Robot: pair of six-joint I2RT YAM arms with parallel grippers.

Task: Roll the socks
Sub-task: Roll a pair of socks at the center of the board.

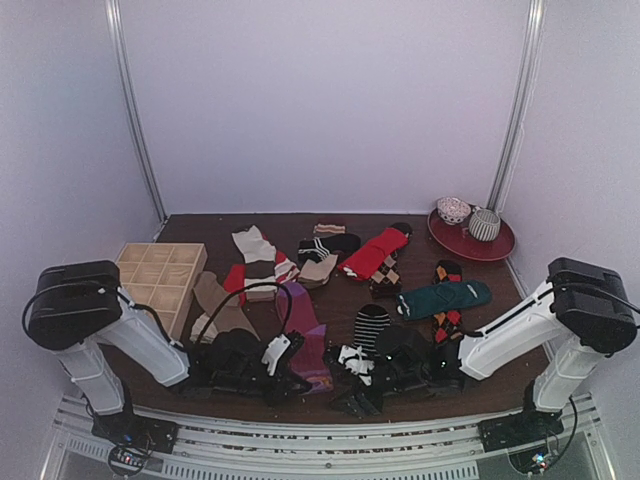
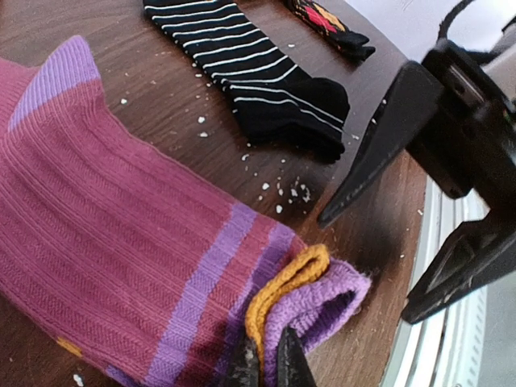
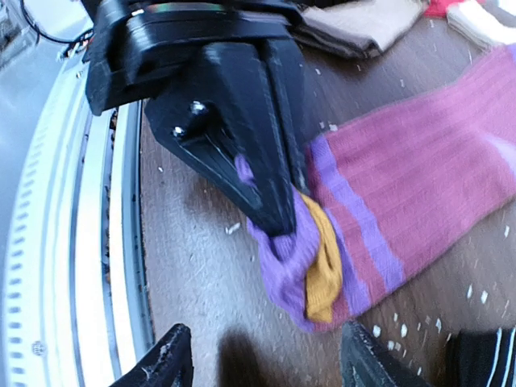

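Note:
A magenta-purple sock lies flat near the front edge, with its orange and purple end toward me. My left gripper is shut on that folded end, pinching the orange edge and purple fabric together. It also shows in the right wrist view, gripping the sock. My right gripper is open and empty, just short of that same end, its fingers facing the left gripper. In the top view the left gripper and the right gripper nearly meet.
A black-and-white striped sock and an argyle sock lie beyond. Teal, red and tan socks are spread across the table. A wooden compartment box stands at the left. A red plate with rolled socks sits at the back right. White crumbs dot the table.

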